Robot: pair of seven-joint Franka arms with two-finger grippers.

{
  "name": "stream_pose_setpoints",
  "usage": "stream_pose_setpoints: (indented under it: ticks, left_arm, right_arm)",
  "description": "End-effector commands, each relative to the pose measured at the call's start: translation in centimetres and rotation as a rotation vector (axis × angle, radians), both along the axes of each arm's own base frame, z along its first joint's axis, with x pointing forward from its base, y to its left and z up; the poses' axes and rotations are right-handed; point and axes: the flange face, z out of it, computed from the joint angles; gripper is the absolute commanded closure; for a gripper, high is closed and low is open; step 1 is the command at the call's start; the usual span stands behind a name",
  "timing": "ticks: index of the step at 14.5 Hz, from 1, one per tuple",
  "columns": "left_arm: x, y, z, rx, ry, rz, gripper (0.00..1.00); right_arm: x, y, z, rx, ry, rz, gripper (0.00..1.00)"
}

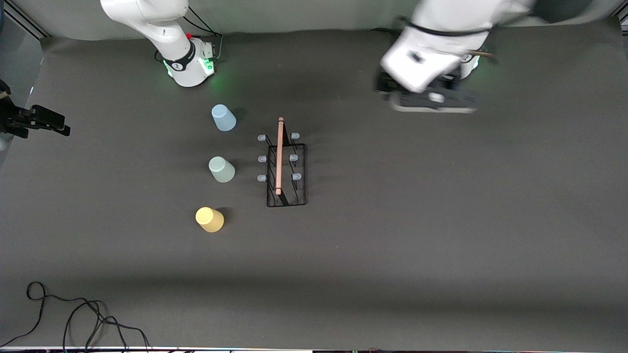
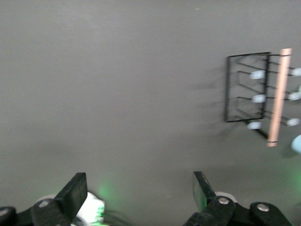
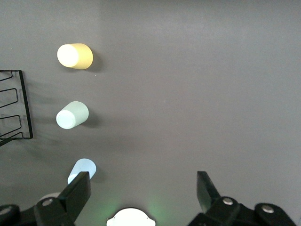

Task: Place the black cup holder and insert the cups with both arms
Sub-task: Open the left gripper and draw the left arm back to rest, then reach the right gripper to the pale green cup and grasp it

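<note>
black cable (image 1: 73,318) on dark grey table (image 1: 417,235) | yellow cup (image 1: 210,219) | left tool (image 2: 138,193) wide | right tool (image 3: 141,190) wide

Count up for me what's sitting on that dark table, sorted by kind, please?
Cups: 3, all upside down: light blue cup, pale green cup, yellow cup
Black cup holder: 1, standing beside the cups, its pegs bare
Total: 4

Even, soft overhead light; short shadows fall toward two o'clock from the cups (image 1: 223,117). The left arm (image 1: 431,59) is motion-blurred. Green glow surrounds both bases.
</note>
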Motion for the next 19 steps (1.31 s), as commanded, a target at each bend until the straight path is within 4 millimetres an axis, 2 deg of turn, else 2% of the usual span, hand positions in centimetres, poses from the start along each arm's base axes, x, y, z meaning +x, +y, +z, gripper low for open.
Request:
stream_pose_setpoints:
  ticks: [1, 3, 5, 8, 10, 12, 15, 17, 19]
  left_arm:
    - [0.7, 8.3, -0.1, 0.021, 0.027, -0.032, 0.0]
    - [0.4, 12.3, -0.6, 0.041, 0.04, 0.022, 0.0]
    - [0.2, 15.1, -1.4, 0.052, 0.057, 0.045, 0.0]
    - [0.8, 20.8, -2.1, 0.042, 0.065, 0.08, 0.0]
    - [1.0, 22.9, -2.2, 0.036, 0.066, 0.096, 0.0]
    - [0.4, 23.6, -2.3, 0.031, 0.044, 0.107, 0.0]
    - [-0.2, 23.7, -2.9, 0.015, 0.007, 0.1, 0.0]
    - [0.0, 24.4, -2.9, 0.005, 0.0, 0.088, 0.0]
    - [0.4, 25.2, -2.8, -0.008, -0.01, 0.044, 0.0]
  right_arm:
    - [-0.7, 0.4, 0.4, -0.002, 0.002, -0.014, 0.0]
    - [-0.6, 0.6, 0.3, -0.002, 0.004, -0.026, 0.0]
    - [-0.6, 1.6, 0.3, -0.002, 0.002, -0.069, 0.0]
    - [-0.5, 3.9, -0.1, -0.011, 0.007, -0.108, 0.0]
    - [-0.7, 6.9, -0.9, 0.009, 0.02, -0.151, 0.0]
    - [-0.7, 10.5, -1.6, -0.001, 0.02, -0.191, 0.0]
    - [-1.0, 12.5, -3.9, 0.012, -0.002, -0.219, 0.0]
    - [-1.9, 13.9, -6.8, 0.048, -0.035, -0.254, 0.0]
    - [-3.0, 16.7, -11.0, 0.055, -0.069, -0.269, 0.0]
